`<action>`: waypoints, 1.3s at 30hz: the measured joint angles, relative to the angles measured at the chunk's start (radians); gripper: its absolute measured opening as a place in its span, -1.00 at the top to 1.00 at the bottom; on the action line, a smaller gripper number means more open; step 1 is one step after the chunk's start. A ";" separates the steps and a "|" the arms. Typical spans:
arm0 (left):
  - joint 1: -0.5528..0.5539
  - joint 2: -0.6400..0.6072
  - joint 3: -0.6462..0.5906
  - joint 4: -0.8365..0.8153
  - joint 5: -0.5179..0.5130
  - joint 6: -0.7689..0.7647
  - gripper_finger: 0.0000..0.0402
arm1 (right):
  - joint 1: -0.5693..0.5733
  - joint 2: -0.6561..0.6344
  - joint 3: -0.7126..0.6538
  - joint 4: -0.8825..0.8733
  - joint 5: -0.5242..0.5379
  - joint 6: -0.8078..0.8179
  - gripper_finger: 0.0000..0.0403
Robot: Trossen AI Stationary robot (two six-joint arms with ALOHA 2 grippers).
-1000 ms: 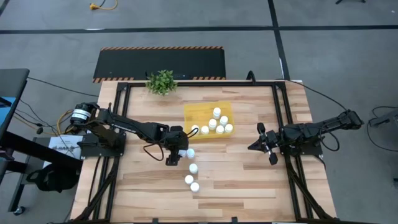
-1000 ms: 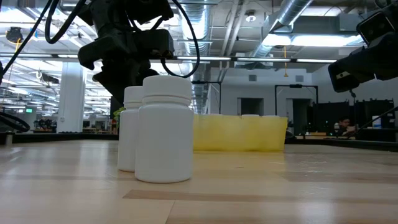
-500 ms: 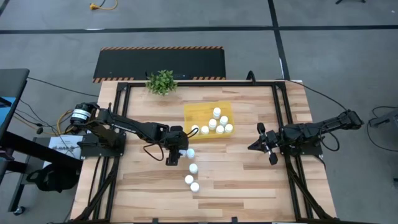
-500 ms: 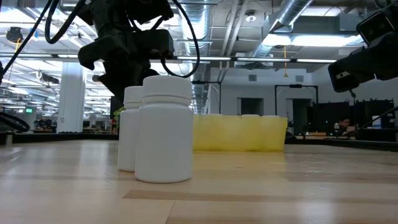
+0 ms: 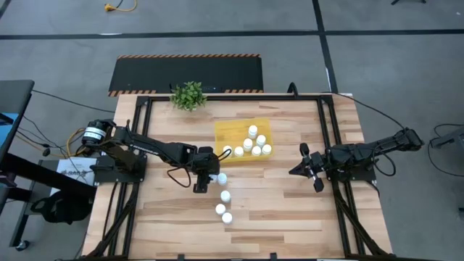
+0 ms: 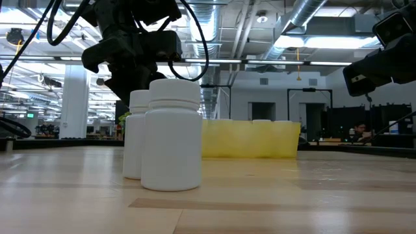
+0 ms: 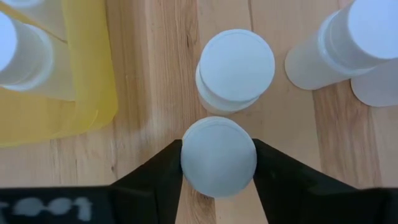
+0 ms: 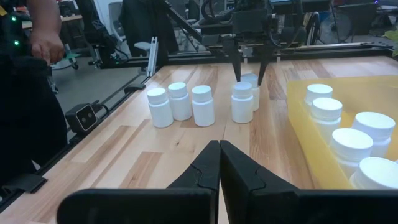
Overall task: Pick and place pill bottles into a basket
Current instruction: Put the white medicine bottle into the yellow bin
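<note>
Left gripper point(image 7: 217, 163) pinches a pill bottle point(image 7: 218, 157) just beside the yellow basket point(image 7: 93, 74), fingers flanking the cap; right gripper point(image 8: 219, 163) waits pressed shut, well apart. Bottle looks light, rigid, smooth plastic; probably slippery, so a squeeze across the cap or just under it seems safest.

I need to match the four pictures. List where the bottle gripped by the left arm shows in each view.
High view: the gripped bottle, mid-table, mostly hidden under the left gripper.
Low view: cannot tell it apart; nearer bottles block it.
Left wrist view: bottom centre, clamped between the dark fingers.
Right wrist view: top centre, between the far arm's jaws.
Shared landmark: the yellow tray, right beside it.
</note>
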 joint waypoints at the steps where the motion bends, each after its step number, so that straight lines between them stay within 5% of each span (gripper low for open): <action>1: 0.000 0.000 0.000 0.000 0.000 0.000 0.19 | 0.000 0.000 0.000 0.000 0.000 0.000 0.99; 19: 0.001 -0.001 0.013 -0.019 0.000 -0.009 0.19 | 0.000 0.000 0.000 0.000 0.000 0.000 0.99; 39: 0.006 -0.002 0.218 -0.311 -0.091 0.060 0.18 | 0.000 0.000 0.000 0.000 0.000 0.000 0.99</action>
